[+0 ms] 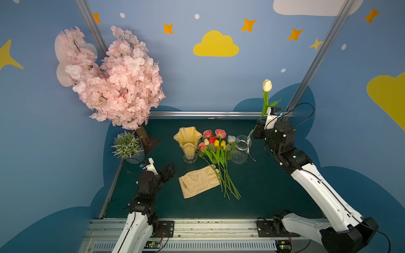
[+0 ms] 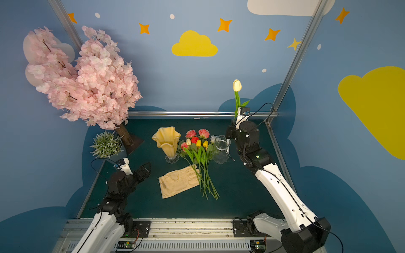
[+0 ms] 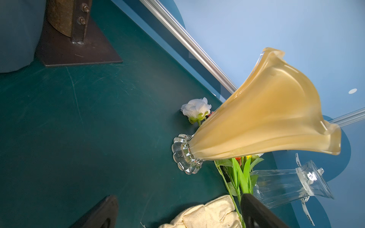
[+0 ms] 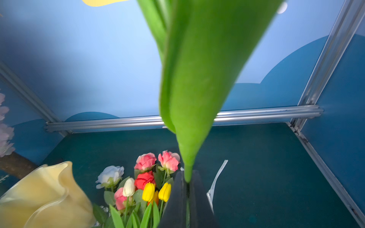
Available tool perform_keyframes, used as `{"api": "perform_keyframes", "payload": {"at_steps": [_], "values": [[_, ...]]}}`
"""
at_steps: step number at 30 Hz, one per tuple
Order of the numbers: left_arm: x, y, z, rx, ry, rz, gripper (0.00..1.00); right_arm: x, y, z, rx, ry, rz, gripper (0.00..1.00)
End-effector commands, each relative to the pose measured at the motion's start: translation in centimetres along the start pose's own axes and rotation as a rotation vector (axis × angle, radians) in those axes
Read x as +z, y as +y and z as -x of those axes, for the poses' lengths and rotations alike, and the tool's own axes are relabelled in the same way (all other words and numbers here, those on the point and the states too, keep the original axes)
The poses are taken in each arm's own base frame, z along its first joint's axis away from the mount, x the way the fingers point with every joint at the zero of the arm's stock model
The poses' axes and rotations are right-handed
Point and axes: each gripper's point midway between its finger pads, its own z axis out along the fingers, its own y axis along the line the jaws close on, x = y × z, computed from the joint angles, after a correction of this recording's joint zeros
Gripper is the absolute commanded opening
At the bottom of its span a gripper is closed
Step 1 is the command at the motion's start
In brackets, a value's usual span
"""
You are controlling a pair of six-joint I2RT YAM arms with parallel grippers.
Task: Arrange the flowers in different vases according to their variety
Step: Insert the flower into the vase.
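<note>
My right gripper is pinching the stem of the cream tulip, stem end at the rim of the clear vase; my left gripper is hovering spread wide, empty.

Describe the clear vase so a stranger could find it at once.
On the green table, find the loose flowers lying mid-table. The clear vase stands beside them, on the right arm's side. Unlike the opaque amber vase opposite, it is smaller, see-through ribbed glass.

Glossy amber glass vase, clear ribbed glass vase, cream cloth glove, matt green tabletop
</note>
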Motion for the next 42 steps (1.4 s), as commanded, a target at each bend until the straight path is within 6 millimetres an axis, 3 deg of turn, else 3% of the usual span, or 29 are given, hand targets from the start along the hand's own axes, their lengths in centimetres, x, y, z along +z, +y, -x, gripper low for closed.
{"api": "perform_keyframes", "payload": {"at_steps": [1,8,16,18,21,28,36,42], "values": [[-0.1,-0.8,0.7,0.013,-0.013,-0.021,1.0,1.7,-0.4,1.0,-0.027,-0.04,-0.016,0.0],[0.0,-0.9,0.6,0.016,0.001,-0.024,1.0,5.0,-0.3,-4.9,-0.023,0.109,0.014,0.0],[0.2,-1.1,0.5,0.019,0.012,-0.036,1.0,5.5,-0.3,-11.1,0.004,0.263,0.045,0.0],[0.4,-1.1,0.4,0.018,0.017,-0.035,1.0,5.3,-0.5,-12.0,0.004,0.294,0.039,0.11],[0.5,-1.1,0.1,0.019,0.028,-0.037,1.0,4.6,-0.6,-12.5,0.012,0.32,0.041,0.21],[0.8,-2.2,-0.3,0.035,0.065,-0.09,1.0,1.7,0.6,-12.2,0.042,0.365,0.127,0.31],[1.7,-4.8,-2.2,0.107,0.163,-0.177,1.0,-3.1,4.4,-13.2,0.102,0.472,0.356,0.42],[2.6,-7.1,-4.3,0.2,0.246,-0.213,1.0,-5.6,7.9,-16.0,0.102,0.59,0.475,0.47]]}}
